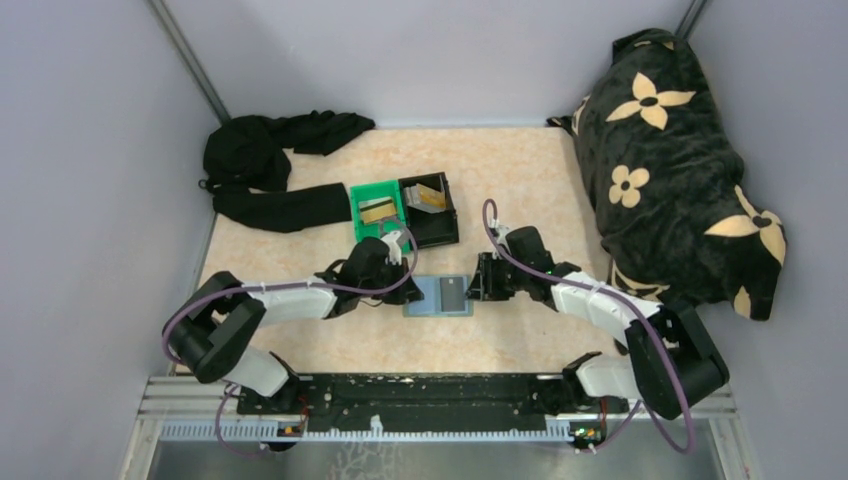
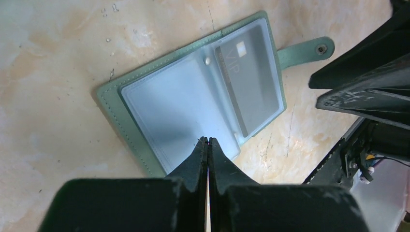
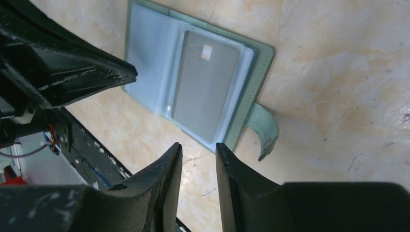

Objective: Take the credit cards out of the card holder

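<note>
The grey-blue card holder lies open and flat on the table between my two grippers. A pale grey credit card with a dark stripe sits in the clear sleeve of its right panel, and it also shows in the right wrist view. The left panel's sleeve looks empty. My left gripper is shut, tips on the left panel's near edge, with nothing seen between them. My right gripper is open and empty, just off the card holder's right panel corner. Tan-gold cards lie in the green bin and the black bin.
The green bin and black bin stand side by side behind the card holder. Black clothing lies at the back left. A dark flowered blanket fills the right side. The card holder's snap strap sticks out towards the right.
</note>
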